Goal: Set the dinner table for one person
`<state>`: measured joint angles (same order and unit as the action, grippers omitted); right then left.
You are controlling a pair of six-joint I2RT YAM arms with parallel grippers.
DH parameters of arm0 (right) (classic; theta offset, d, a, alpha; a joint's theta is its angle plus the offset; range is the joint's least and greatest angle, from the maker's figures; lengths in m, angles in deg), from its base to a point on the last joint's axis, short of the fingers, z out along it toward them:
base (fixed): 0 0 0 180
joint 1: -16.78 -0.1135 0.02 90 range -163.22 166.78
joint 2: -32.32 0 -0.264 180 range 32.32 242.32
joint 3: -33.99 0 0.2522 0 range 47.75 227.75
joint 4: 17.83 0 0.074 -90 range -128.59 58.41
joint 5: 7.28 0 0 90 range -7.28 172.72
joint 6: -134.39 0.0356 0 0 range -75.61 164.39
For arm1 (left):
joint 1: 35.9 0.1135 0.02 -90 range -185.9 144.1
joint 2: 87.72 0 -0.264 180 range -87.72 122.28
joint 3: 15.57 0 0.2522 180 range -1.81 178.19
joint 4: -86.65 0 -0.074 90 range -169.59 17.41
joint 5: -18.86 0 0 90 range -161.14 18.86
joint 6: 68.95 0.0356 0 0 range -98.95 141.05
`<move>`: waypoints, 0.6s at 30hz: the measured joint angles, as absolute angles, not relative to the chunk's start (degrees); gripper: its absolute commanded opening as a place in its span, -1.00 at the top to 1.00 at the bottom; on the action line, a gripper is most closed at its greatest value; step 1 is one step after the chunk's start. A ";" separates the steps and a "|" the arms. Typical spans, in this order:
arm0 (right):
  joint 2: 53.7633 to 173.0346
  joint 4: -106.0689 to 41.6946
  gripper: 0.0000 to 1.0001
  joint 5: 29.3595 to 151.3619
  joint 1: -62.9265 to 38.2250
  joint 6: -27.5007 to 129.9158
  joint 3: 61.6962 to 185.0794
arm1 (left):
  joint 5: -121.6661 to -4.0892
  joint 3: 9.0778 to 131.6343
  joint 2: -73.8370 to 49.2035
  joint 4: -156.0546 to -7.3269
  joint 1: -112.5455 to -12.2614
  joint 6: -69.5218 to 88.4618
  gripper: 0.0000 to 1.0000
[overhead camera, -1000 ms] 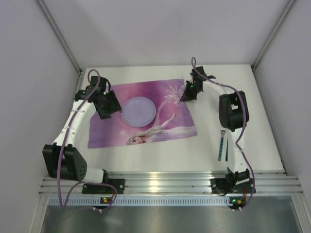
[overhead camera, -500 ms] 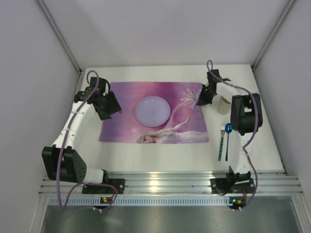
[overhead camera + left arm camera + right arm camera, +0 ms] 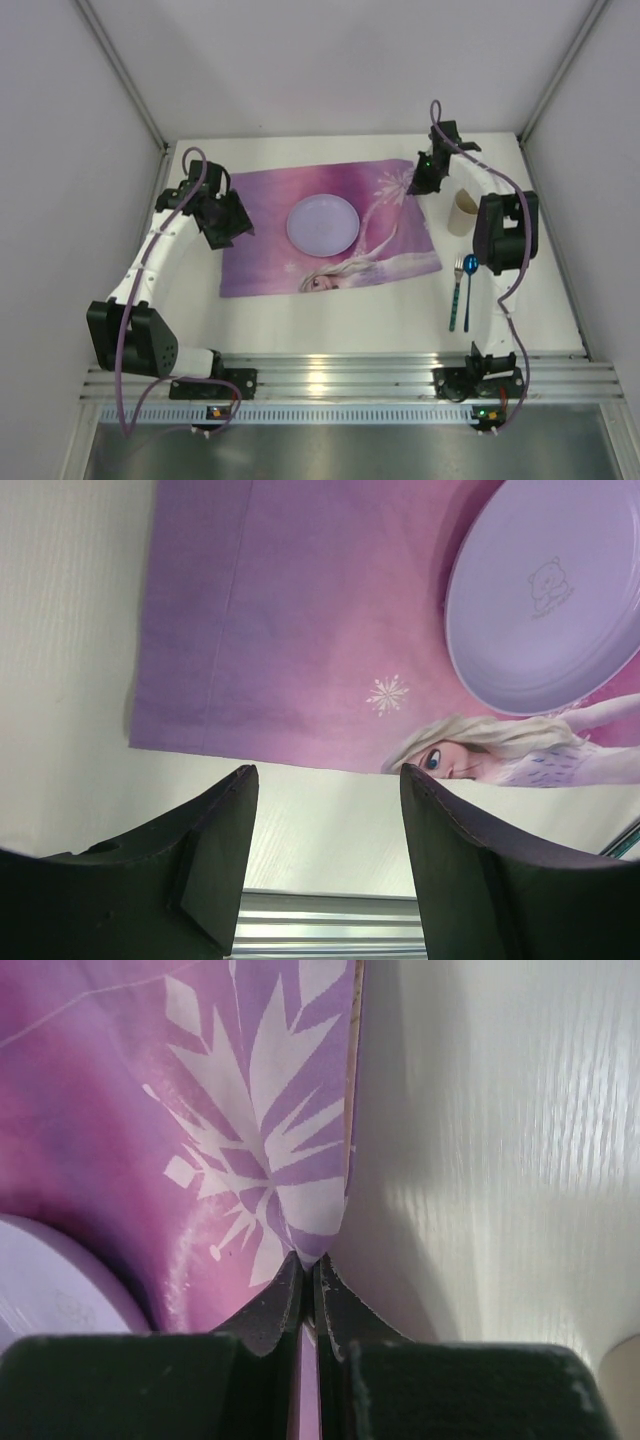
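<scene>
so the right gripper (image 3: 427, 178) is pinched shut on the placemat (image 3: 260, 215) at its upper-right corner, mat lying a bit crooked, long side left-to-right, mid-frame on the white table (image 3: 330, 315) with the plate (image 3: 321, 223) on it, while the left gripper (image 3: 225, 222) hangs open by its left edge

White dinner table (image 3: 330, 312), pink-purple princess placemat (image 3: 262, 212)

The pink-purple placemat (image 3: 300, 630) is seen spread flat on the white bench (image 3: 60, 680). A lilac plate (image 3: 545, 600) is set on the placemat's middle. The left claw (image 3: 325, 775) is held spread just below the placemat's edge, with bare bench framed between its fingers; further below, a ribbed rail (image 3: 320, 920) is glimpsed.
</scene>
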<state>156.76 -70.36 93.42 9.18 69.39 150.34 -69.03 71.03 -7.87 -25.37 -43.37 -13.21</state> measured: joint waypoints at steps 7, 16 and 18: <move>157.46 -70.99 1.00 93.24 9.18 68.82 152.87 | -69.05 71.03 -7.87 -25.33 -43.46 -13.12 -0.28; 153.35 -72.21 1.00 92.26 9.07 68.73 141.20 | -68.09 68.36 -8.22 -26.00 -43.46 -13.23 -0.28; 153.11 -72.43 1.00 92.02 9.07 68.40 141.09 | -67.72 68.29 -8.22 -26.11 -43.46 -13.23 -0.27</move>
<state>153.11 -72.43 92.02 9.07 68.40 141.09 -67.72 68.29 -8.22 -26.11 -43.46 -13.23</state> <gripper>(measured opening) 0.017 0.640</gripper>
